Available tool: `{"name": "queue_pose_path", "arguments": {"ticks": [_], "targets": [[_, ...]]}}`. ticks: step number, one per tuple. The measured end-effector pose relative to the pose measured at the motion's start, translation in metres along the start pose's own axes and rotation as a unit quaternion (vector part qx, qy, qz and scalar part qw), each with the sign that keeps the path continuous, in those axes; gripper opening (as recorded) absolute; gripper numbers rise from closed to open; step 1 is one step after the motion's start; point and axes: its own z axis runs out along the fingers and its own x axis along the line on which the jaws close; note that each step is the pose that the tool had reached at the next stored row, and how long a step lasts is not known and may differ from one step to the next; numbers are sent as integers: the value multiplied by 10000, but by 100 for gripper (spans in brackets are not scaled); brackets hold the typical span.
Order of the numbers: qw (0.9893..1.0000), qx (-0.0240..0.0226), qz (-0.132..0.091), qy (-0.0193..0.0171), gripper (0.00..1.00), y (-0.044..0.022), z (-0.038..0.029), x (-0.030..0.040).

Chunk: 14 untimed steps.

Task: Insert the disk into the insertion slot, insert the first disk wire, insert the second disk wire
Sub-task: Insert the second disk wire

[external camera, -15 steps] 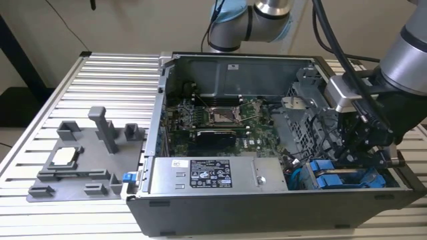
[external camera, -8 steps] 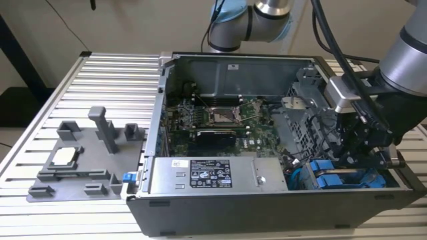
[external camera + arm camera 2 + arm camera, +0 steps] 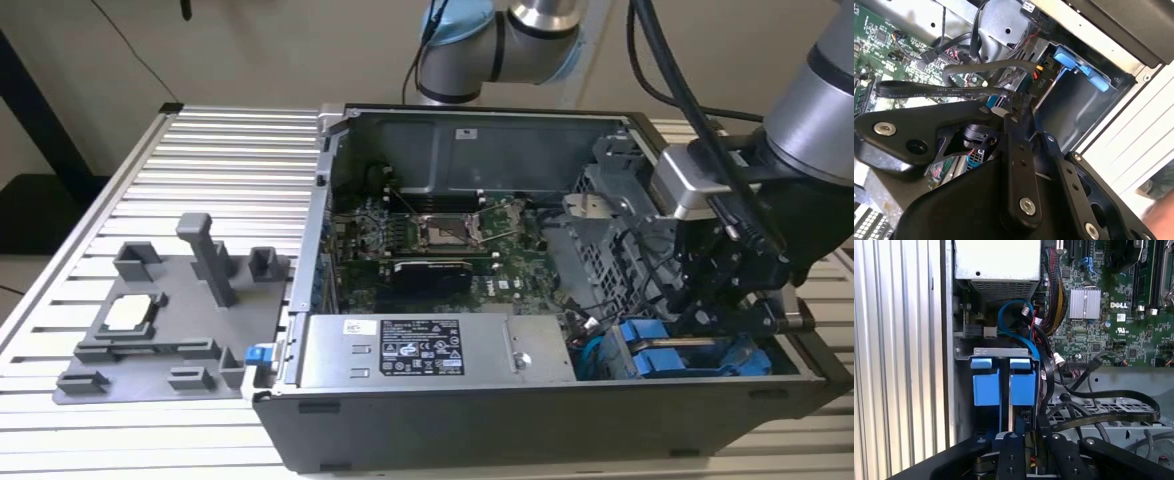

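Black tool [image 3: 1029,460] links are being seen nearest in the first wrist view, and the tool is being held slightly open. Just past it, two blue carriers are being held side by side in the insertion slot [image 3: 1001,352]. The disk [image 3: 1022,385] is judged to be already pushed in. Black wires [image 3: 1104,412] are being left loose farther off, so wire work is judged unfinished.
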Motion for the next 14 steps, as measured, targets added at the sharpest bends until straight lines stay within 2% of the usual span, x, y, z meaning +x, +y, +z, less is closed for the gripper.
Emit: {"name": "queue_pose_path", "arguments": {"ticks": [3,8,9,14], "targets": [[10000,-6,1,0,24,-3,-68,-3],[10000,-9,3,0,24,-14,-288,-11],[10000,-9,2,1,24,-15,-310,-13],[10000,-9,2,-1,24,-15,-309,-10]]}}
